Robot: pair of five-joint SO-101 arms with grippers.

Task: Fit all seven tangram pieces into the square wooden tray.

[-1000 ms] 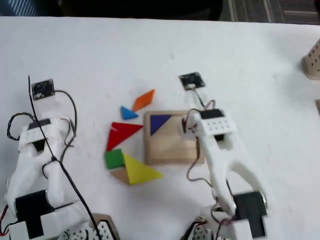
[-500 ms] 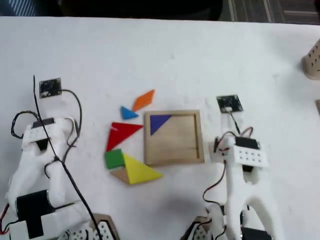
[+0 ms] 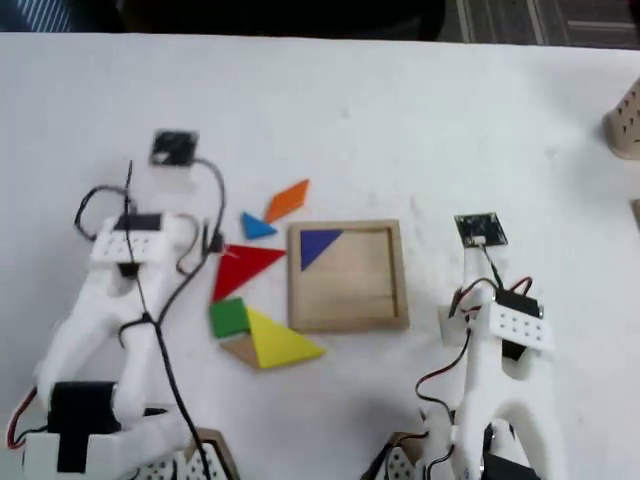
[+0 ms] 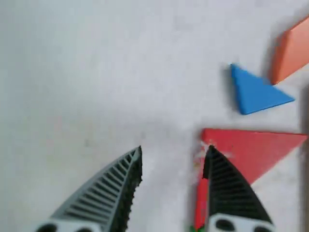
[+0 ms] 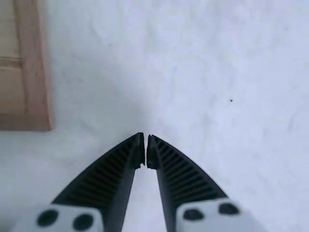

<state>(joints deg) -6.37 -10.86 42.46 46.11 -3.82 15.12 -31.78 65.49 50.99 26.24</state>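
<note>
Left hand (image 4: 174, 151) at red triangle (image 4: 256, 150)

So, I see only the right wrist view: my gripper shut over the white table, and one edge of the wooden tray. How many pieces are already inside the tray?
Observer: One only, the dark blue triangle, in a corner of the wooden tray.
Operator: Where are the other pieces?
Observer: All lie on the table beside the tray, on the left arm's side: orange parallelogram, small blue triangle, red triangle, green square, yellow triangle, tan piece.
Operator: And the left gripper?
Observer: The left gripper is open, with one fingertip at the red triangle's corner.
</note>
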